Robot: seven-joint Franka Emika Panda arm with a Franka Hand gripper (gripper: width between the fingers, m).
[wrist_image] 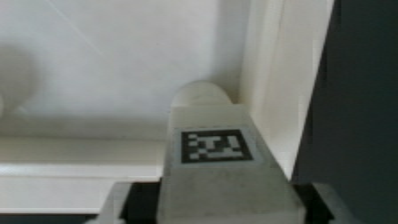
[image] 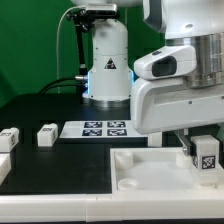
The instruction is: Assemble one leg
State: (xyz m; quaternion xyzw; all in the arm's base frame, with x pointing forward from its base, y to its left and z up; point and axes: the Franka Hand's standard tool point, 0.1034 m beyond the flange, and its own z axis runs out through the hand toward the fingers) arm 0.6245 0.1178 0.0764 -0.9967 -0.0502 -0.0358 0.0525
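My gripper (image: 205,160) is shut on a leg (image: 206,152), a small white post with a black-and-white tag, at the exterior view's right. It holds the leg upright over the right part of the large white tray-like piece (image: 150,172). In the wrist view the leg (wrist_image: 217,150) runs out from between the two fingers (wrist_image: 128,202), and its far end sits by a recessed inner corner of the tray-like piece (wrist_image: 107,120). I cannot tell whether the leg touches the piece.
Two more legs (image: 46,134) (image: 8,138) lie on the black table at the exterior view's left, with another white part (image: 3,170) at the left edge. The marker board (image: 100,128) lies in front of the arm's base (image: 108,70).
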